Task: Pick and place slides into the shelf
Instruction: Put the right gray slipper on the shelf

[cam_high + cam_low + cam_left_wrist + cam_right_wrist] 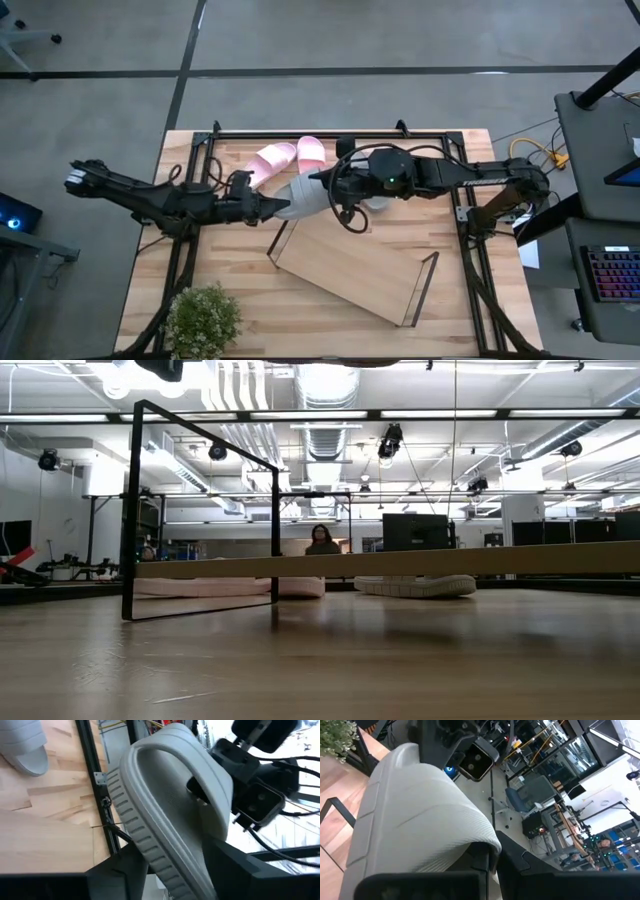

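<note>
A: What is happening above the table?

B: Both arms meet mid-air over the wooden table [230,275], sharing one grey slide [303,198]. The left gripper [278,207] is closing on the slide's ribbed sole edge. The right gripper [335,192] is pinched shut on its strap end.

A: Where are the other slides and the shelf?

B: The pink pair [288,156] lies near the table's far edge. Another grey slide [378,203] is mostly hidden under the right arm. The shelf [350,265] lies askew nearer the front, empty.

A: What could go wrong?

B: If one gripper lets go before the other holds firmly, the soft slide could sag or drop short of the shelf. Pulling in opposite directions might twist it free. The crooked shelf's thin wire frame [427,288] could snag it.
</note>
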`<control>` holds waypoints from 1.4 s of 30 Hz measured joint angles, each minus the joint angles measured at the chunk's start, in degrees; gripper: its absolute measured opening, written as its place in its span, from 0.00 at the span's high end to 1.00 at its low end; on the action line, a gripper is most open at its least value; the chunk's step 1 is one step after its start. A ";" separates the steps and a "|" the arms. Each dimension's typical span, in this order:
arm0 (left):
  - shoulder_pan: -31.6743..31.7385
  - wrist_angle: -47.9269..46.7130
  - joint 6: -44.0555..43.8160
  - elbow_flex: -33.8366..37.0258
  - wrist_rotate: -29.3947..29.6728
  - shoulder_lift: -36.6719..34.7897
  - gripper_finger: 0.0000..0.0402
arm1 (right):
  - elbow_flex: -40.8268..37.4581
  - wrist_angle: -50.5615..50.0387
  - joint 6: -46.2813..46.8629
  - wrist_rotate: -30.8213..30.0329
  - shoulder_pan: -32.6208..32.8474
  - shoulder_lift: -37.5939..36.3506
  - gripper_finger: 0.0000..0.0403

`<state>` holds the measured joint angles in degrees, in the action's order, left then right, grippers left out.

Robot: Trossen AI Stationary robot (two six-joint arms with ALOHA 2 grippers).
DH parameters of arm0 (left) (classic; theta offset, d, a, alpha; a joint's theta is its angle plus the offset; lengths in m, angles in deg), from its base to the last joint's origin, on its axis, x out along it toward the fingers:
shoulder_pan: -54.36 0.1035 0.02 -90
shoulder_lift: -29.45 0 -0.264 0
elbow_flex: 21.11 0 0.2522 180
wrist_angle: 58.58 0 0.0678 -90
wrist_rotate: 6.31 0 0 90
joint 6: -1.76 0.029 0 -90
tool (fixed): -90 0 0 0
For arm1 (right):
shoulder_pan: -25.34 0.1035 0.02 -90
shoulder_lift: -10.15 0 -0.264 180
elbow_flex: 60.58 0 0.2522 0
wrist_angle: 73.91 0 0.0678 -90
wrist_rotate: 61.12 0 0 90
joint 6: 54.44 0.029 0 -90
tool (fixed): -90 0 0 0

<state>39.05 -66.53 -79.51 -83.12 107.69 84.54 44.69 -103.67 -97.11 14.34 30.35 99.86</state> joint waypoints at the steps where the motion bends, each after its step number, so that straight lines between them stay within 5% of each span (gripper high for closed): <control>1: 0.10 0.05 -1.04 0.00 0.29 0.48 0.63 | 0.00 0.13 -0.05 0.02 0.01 0.00 0.98; 9: 1.63 1.74 -1.27 0.00 1.15 2.42 0.95 | 1.11 0.37 -1.14 -0.48 0.07 -0.14 0.98; 16: 2.92 2.99 1.15 0.00 1.45 2.12 0.95 | 2.26 0.32 -1.04 -1.15 -0.04 -0.17 0.98; 32: 4.17 3.22 4.67 -0.04 1.76 0.54 0.96 | 4.07 0.53 -2.84 -12.85 -0.02 -0.07 0.76; 42: 4.47 3.03 7.01 0.00 2.27 -0.56 0.96 | 4.69 0.08 -8.61 -21.73 -0.06 -0.39 0.71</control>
<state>43.53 -63.51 -72.51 -83.12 109.96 83.99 49.38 -103.59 -105.72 -7.39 30.29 99.47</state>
